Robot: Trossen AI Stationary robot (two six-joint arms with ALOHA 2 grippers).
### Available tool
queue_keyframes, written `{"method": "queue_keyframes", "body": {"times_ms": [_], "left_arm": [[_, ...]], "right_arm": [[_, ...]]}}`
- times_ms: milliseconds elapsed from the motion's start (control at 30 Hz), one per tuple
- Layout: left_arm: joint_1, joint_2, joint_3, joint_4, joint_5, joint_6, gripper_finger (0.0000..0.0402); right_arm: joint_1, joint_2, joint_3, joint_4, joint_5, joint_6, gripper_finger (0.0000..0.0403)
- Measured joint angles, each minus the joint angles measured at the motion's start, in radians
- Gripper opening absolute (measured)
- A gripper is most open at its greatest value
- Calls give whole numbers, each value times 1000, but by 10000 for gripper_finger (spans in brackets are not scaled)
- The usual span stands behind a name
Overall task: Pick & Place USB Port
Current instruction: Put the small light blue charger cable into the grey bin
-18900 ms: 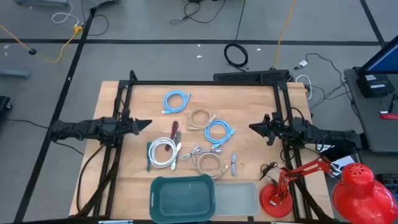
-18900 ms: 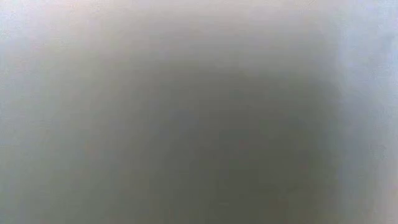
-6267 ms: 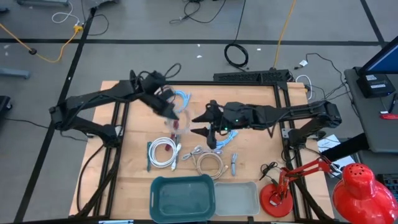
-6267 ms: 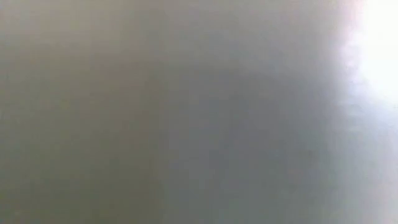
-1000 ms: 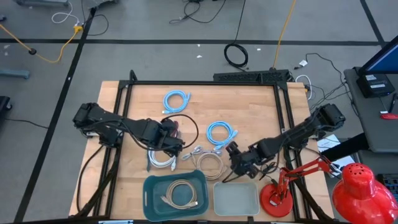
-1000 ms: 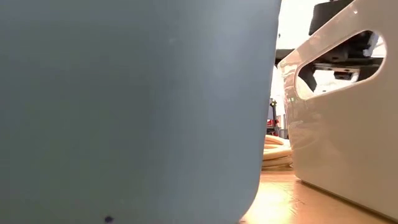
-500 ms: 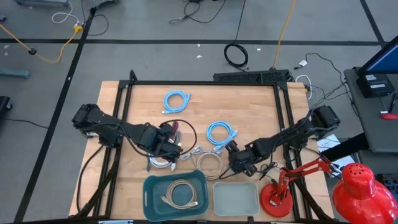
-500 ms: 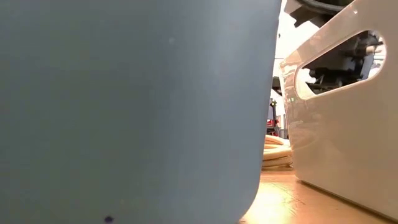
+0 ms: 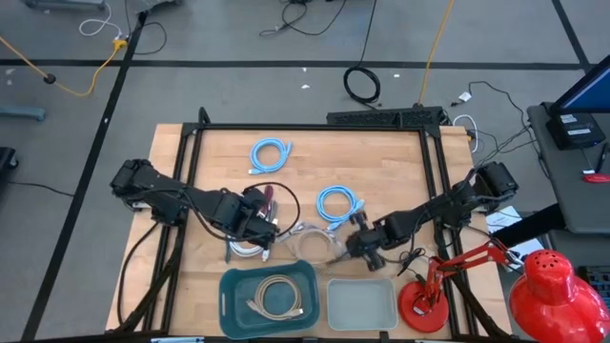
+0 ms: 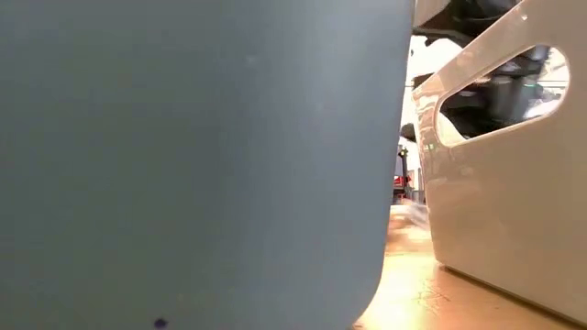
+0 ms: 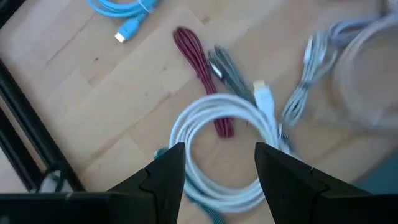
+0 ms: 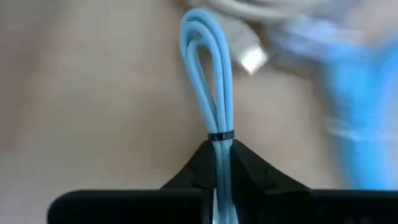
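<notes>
Your right gripper [image 12: 217, 163] is pinched tight on a small blue cable [image 12: 208, 74] and has it low at the table, just far of the clear bin [image 9: 362, 303], so drop it in next; your left gripper [image 11: 214, 168] hangs open over the white cable [image 11: 214, 127]

Left arm stretches in from nine o'clock, elbow low, its gripper [image 9: 264, 221] just left of centre with jaws half open. Right arm reaches from three o'clock toward the middle, gripper [image 9: 355, 247] pointing at nine o'clock, jaws pinched tight around a thin bundle.
</notes>
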Motion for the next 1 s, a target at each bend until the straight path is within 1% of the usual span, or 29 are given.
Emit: {"method": "queue_keyframes", "body": {"times_ms": [67,133,233,300,367,433,500,633,800,933,1000], "left_arm": [[0,-9,0,1,-46,-59,198],[1,-22,1,17,-73,-77,198],[14,-23,2,31,-76,-65,198],[16,-25,1,36,-77,-46,198],[16,-29,1,33,-77,-36,198],[14,-28,1,32,-76,-30,198],[14,-27,1,34,-76,-26,198],[11,-27,1,29,-76,-14,198],[9,-27,1,29,-84,-2,198],[10,-27,1,26,-89,23,198],[10,-27,1,22,-92,28,198]], "right_arm": [[-10,-28,20,-2,46,57,31],[-22,-49,49,-12,58,95,35],[-44,-75,110,-50,51,147,23],[-54,-86,173,-79,1,179,14],[-50,-89,235,-133,-102,211,14],[-29,-87,288,-179,-184,253,16],[7,-87,325,-206,-239,296,17],[88,-88,344,-239,-307,391,15],[144,-78,344,-308,-439,487,15],[167,-64,343,-296,-450,507,15],[170,-63,343,-272,-471,518,15]]}}
